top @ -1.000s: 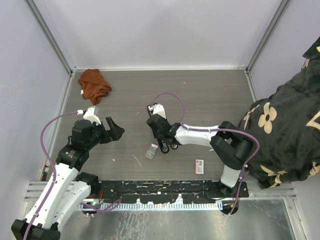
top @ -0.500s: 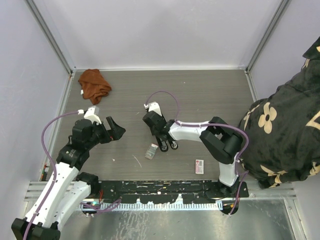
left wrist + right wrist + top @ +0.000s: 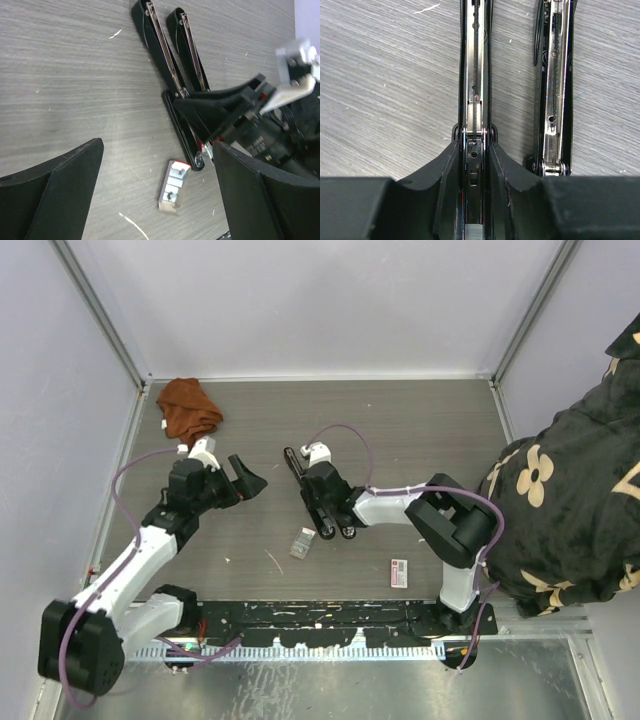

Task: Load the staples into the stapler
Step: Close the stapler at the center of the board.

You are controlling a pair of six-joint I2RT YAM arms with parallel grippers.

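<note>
Right pincer [image 3: 475,150] clamping opened stapler [image 3: 476,75], forearm reaching low leftward, left pincer [image 3: 157,147] agape

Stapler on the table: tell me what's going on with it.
The right pincer is closed around the rail of the opened stapler, which lies on the table. The left pincer hovers open to its left, holding nothing. The staples lie in their small tray near the stapler, untouched.

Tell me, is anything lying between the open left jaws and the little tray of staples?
Nothing visible does. Only bare table lies between the left gripper and the staples. The opened stapler, clamped by the right gripper, lies just beyond the staples, off that path.
</note>
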